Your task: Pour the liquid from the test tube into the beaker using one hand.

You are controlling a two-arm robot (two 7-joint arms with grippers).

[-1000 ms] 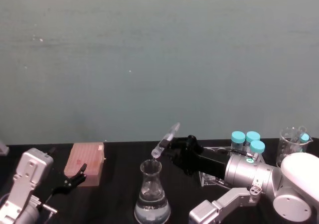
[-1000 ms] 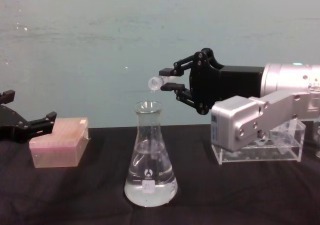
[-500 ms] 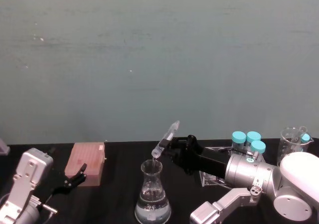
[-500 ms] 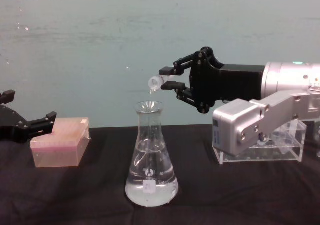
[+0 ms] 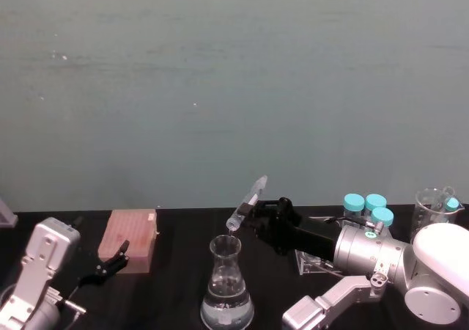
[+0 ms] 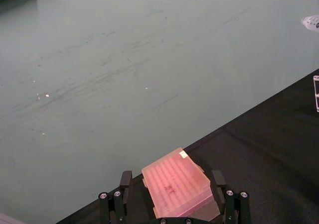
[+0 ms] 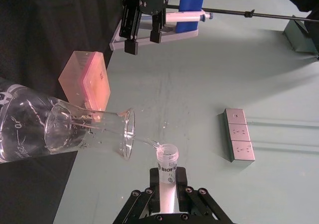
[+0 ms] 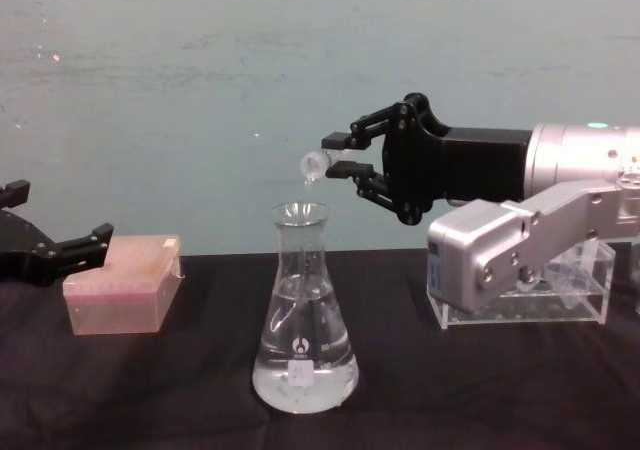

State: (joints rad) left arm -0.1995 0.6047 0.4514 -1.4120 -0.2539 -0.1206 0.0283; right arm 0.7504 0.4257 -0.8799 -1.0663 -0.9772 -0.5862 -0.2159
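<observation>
My right gripper (image 8: 336,157) is shut on the test tube (image 8: 316,163), a slim clear tube held tilted with its open rim down. The rim hangs just above the mouth of the beaker (image 8: 304,320), a clear conical flask standing on the black table. In the right wrist view a thin stream of clear liquid (image 7: 147,144) runs from the test tube (image 7: 168,163) into the beaker's (image 7: 60,129) mouth. Liquid (image 8: 304,382) pools in the flask's base. In the head view the test tube (image 5: 247,202) slants above the beaker (image 5: 226,286).
My left gripper (image 8: 55,218) stays parked and open at the far left, beside a pink tip box (image 8: 122,290). A clear rack (image 8: 530,298) stands behind my right arm, with teal-capped tubes (image 5: 366,207) and a glass beaker (image 5: 432,205) at the far right.
The right gripper has kept the tube tipped over the flask mouth and has risen very slightly. The left arm has not moved.
</observation>
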